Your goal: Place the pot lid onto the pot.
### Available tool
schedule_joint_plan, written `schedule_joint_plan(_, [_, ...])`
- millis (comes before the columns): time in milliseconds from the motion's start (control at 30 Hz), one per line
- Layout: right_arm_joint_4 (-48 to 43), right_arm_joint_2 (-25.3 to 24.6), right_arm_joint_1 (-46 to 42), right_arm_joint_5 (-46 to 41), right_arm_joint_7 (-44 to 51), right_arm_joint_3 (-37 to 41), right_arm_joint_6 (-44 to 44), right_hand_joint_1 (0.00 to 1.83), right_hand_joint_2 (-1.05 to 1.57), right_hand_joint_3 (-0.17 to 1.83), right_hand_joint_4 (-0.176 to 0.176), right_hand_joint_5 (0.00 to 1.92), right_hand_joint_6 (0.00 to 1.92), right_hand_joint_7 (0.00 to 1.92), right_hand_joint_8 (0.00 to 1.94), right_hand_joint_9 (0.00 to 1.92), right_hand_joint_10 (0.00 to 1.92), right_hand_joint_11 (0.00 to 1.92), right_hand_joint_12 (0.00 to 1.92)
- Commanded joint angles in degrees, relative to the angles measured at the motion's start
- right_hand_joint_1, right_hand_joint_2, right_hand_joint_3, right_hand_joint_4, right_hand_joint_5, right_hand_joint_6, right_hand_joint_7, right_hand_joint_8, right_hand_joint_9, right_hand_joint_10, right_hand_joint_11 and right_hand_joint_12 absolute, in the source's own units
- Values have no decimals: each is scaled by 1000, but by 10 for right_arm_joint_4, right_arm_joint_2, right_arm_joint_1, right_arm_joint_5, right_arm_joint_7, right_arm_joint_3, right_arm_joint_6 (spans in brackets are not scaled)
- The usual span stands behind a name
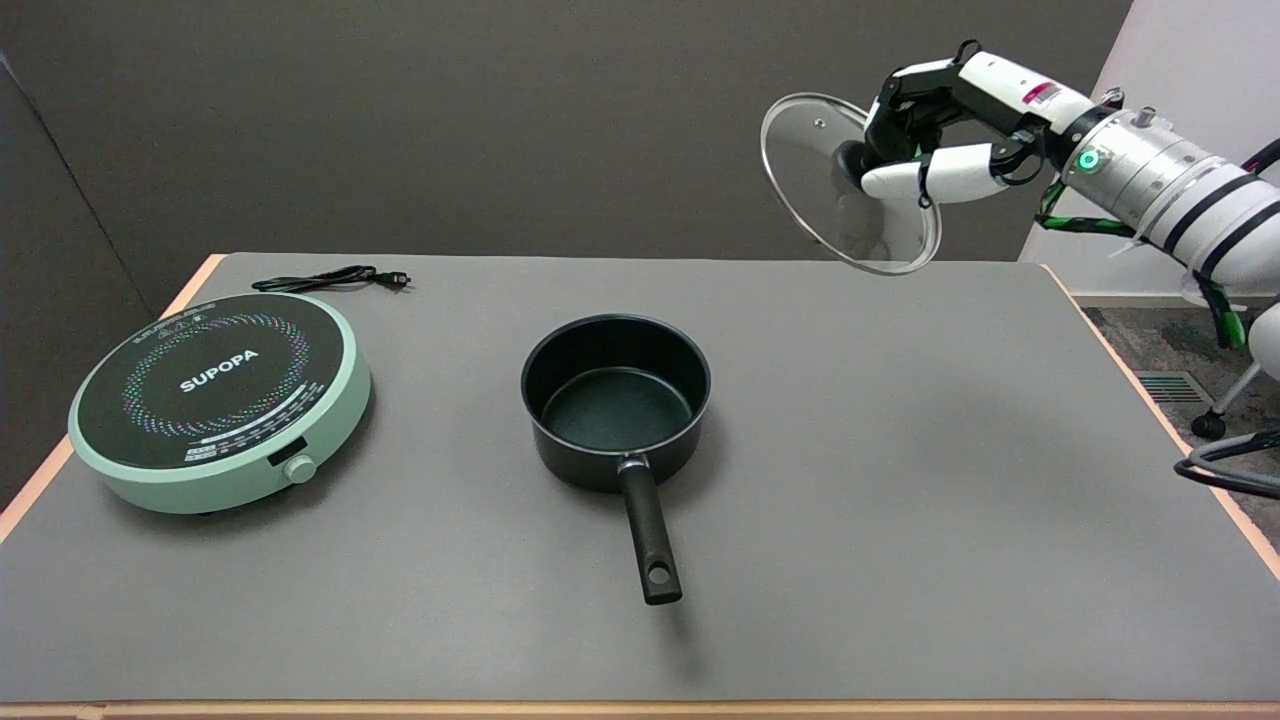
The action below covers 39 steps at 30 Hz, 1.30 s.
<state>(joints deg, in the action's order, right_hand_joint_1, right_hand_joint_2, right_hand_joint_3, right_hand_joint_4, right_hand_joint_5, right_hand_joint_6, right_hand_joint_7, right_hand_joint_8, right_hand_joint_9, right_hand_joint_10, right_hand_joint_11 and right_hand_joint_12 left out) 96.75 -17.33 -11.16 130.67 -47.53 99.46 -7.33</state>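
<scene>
Head view: right hand [935, 140] is gripping the glass lid [820, 185] by its knob, fingers clamped behind the tilted disc, high right of the pot [615, 400]; looking rigid, slippery, breakable, so knob being the sensible hold.

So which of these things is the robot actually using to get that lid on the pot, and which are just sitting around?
Part of the job:
- glass pot lid, held up in the air, tilted
- right hand, gripping the lid's knob
- black pot, open, on the table

Just lying about:
- green induction cooker
- its power cord, unplugged
</scene>
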Motion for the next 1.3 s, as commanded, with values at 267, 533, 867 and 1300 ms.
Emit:
schedule_joint_plan(267, [-15, -4, 246, -1, -3, -231, 22, 1215, 1044, 252, -73, 756, 1284, 1017, 1081, 876, 1630, 589, 1462])
schedule_joint_plan(533, [-20, -8, 464, -1, -3, -469, 28, 1213, 1033, 273, -59, 761, 1296, 1017, 1068, 885, 1629, 599, 1451])
schedule_joint_plan(867, [-1, -19, 588, 3, -4, -635, 30, 1215, 1023, 290, -64, 761, 1297, 1022, 1065, 892, 1631, 633, 1426])
schedule_joint_plan(1300, [-4, -68, 851, 5, -49, -971, 37, 1214, 1024, 284, -53, 767, 1299, 1022, 1055, 897, 1653, 698, 1351])
